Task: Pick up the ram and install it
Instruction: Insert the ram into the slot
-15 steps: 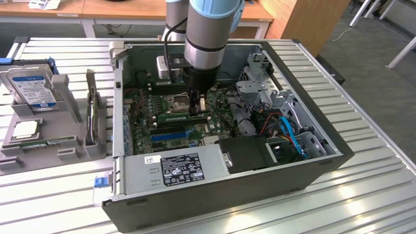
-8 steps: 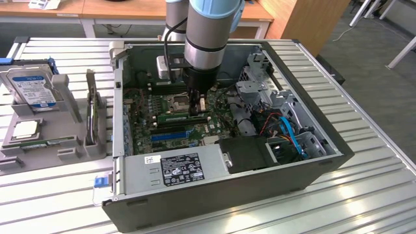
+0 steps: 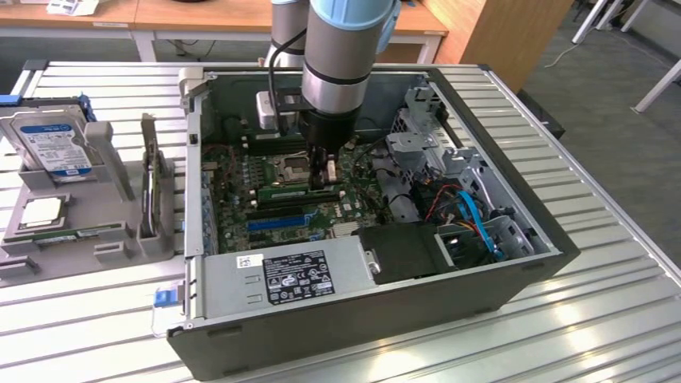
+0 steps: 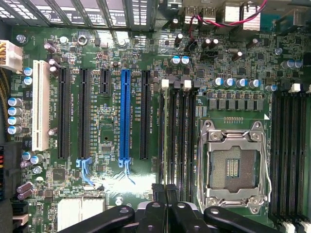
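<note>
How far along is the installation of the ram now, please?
Done, it seems: a green ram stick already stands among the memory slots beside the CPU socket. In hand: the shut gripper is at that stick's end; whether it grips the stick is unclear. Left: full seating cannot be confirmed.

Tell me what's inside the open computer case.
A motherboard, empty processor socket, power supply and blue cable. The arm covers part of the board.

Your arm (image 3: 335, 72): silver tube, pale-blue joint cap, black collar. Black cable (image 3: 271, 76) down its side. White box (image 3: 266, 108) at wrist; black jaws.
</note>
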